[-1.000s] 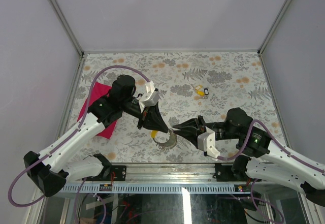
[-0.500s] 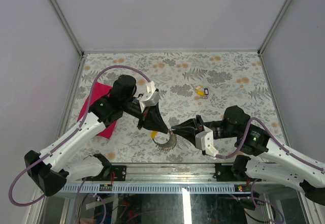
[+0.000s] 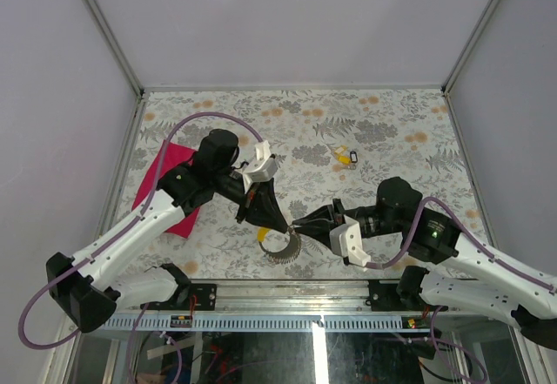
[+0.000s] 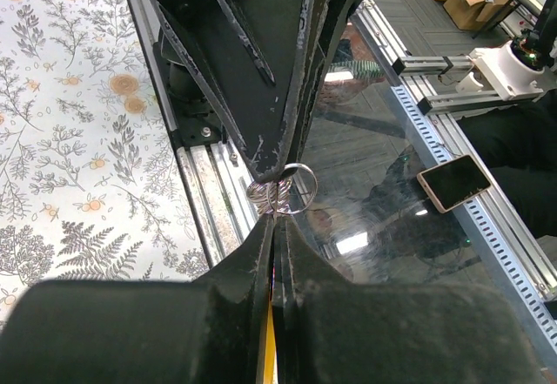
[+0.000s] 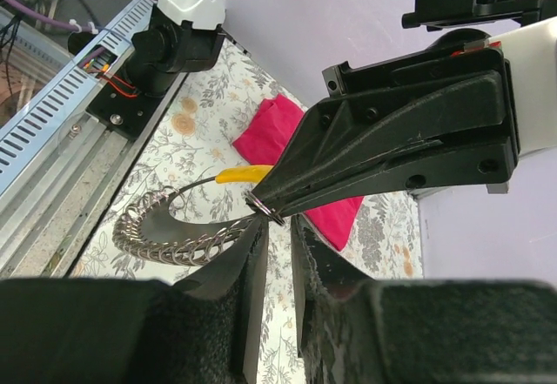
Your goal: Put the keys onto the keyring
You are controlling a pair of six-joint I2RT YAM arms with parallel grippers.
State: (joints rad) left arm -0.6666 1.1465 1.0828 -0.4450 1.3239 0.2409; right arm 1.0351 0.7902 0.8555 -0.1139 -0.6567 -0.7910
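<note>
Honestly, the keyring (image 3: pixel 284 246) is looking light, springy and slippery. It's dangling over the near edge of the table (image 3: pixel 392 114), its small loop pinched in the shut left tool (image 3: pixel 288 225); that loop is probably the spot to grab. The right tool (image 3: pixel 298 225) is hovering narrowly parted there, grip unclear. No readable writing is showing.
</note>
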